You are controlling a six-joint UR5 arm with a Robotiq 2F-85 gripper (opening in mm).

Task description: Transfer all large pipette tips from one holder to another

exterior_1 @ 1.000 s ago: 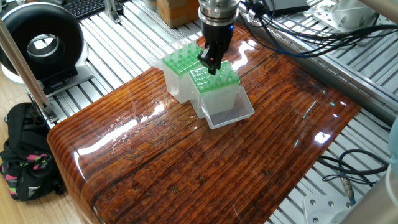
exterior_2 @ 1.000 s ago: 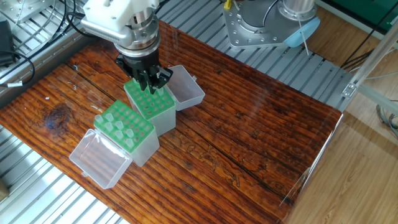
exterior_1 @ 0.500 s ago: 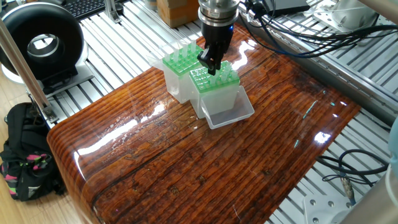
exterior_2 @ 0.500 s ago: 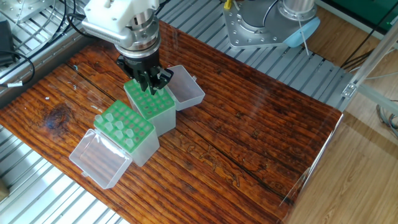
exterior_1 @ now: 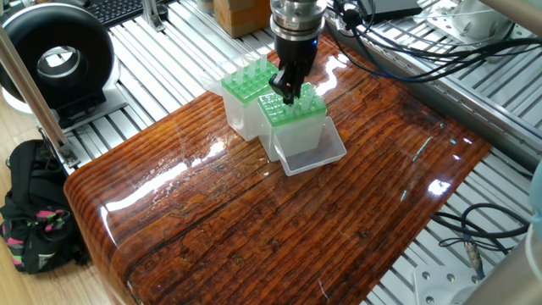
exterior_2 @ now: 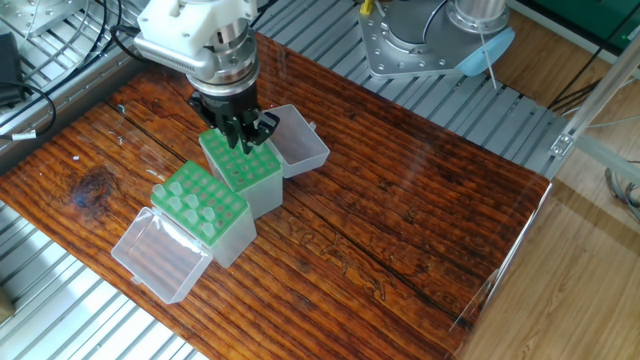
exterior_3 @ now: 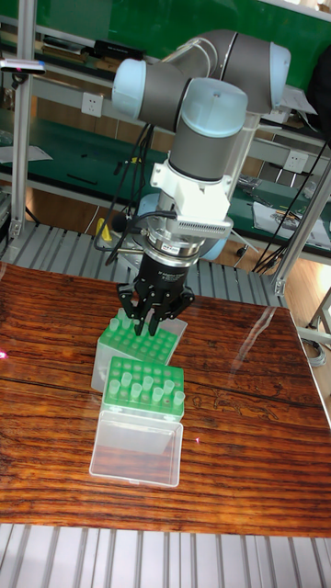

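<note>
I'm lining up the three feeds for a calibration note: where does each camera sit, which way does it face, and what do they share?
One fixed view: high, looking down the wooden table; shows only the wrist and gripper above the tip boxes.
The other fixed view: high at the opposite side, facing the robot base; wrist and gripper show.
Tall fixed view: raised, angled down, fronting the table; the whole arm shows.
All share the gripper over the two green tip boxes.

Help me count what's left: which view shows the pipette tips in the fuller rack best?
The tall fixed view: the pipette tips face the camera, unobstructed. The other fixed view shows them obliquely; one fixed view shows them small, beside the gripper.
</note>
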